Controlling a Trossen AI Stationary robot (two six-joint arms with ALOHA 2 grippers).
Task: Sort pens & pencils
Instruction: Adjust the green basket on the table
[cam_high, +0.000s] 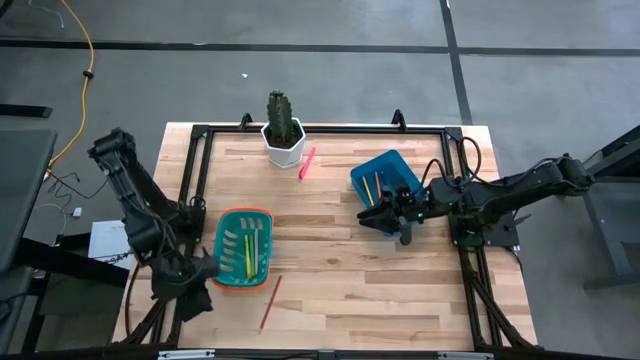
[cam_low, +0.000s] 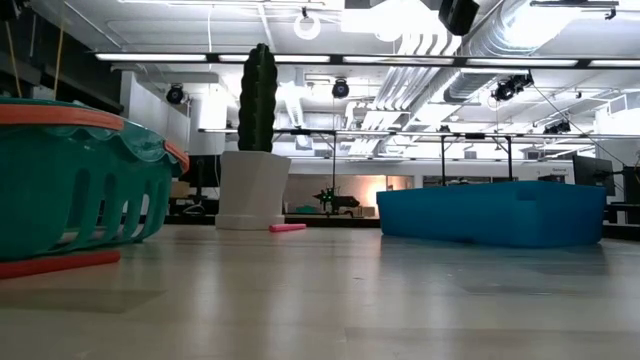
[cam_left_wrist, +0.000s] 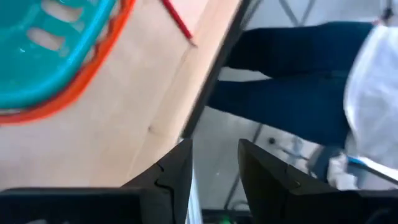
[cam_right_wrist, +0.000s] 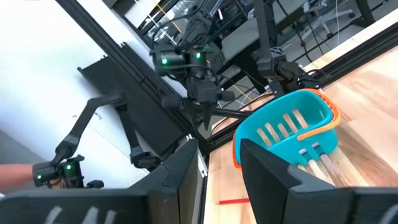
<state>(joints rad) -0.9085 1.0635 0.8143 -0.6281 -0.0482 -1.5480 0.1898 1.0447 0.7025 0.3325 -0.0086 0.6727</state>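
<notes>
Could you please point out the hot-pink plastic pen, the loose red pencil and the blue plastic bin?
Hot-pink plastic pen (cam_high: 307, 162), high view, mid-barrel.
Loose red pencil (cam_high: 270, 303), high view, mid-shaft.
Blue plastic bin (cam_high: 392, 163), high view, far rim.

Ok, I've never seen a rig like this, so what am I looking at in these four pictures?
Two robot arms work at a wooden table. One picture looks straight down, one sits at table height, and two ride on the arms' wrists. The left gripper is near the teal basket and the right gripper is by the blue bin. Both are open and hold nothing. Thin sticks lie in the basket and the bin. A pink pen lies beside the potted cactus, and a red pencil lies loose near the front edge.
</notes>
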